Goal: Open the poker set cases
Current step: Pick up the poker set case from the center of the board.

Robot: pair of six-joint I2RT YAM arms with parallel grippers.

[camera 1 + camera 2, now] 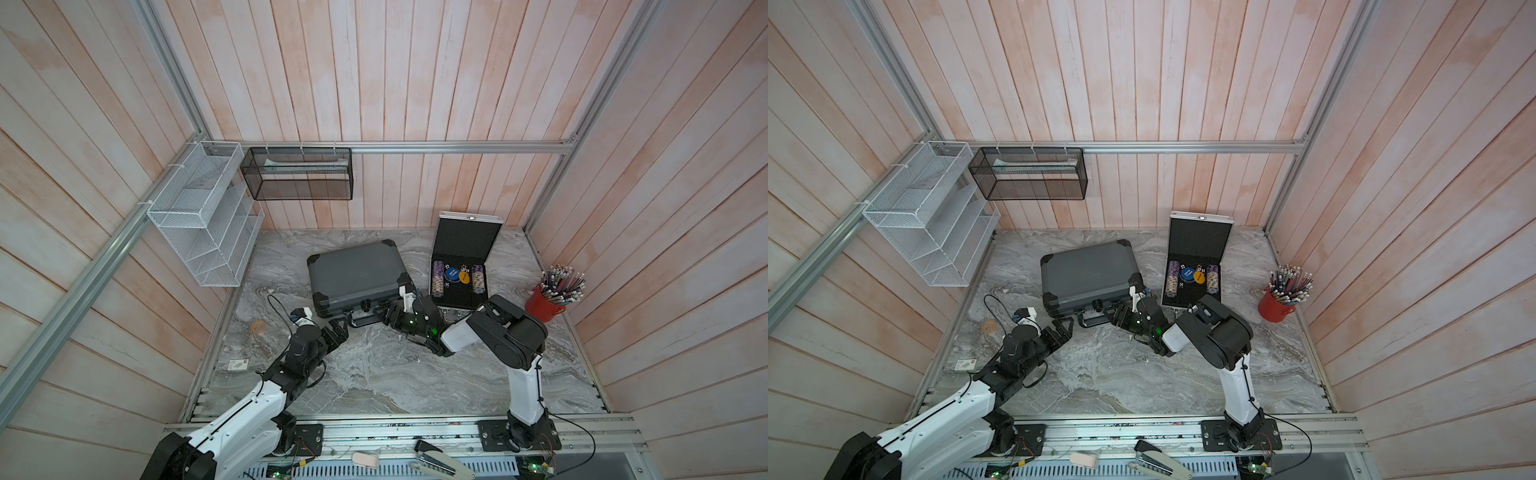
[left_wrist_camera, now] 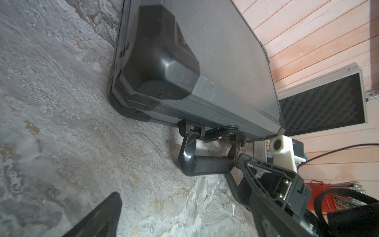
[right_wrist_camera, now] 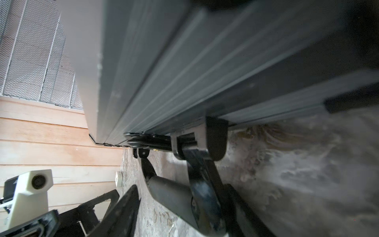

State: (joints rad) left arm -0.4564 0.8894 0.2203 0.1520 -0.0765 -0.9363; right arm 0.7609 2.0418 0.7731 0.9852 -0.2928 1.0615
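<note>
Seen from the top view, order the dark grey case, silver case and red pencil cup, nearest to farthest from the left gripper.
From the left gripper:
1. Dark grey case, just ahead.
2. Silver case, open, farther right.
3. Red pencil cup, far right.

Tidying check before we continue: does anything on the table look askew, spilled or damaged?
Nothing spilled or damaged. The closed dark grey case lies skewed on the table, and a tan ring and small card lie loose by its left edge.
</note>
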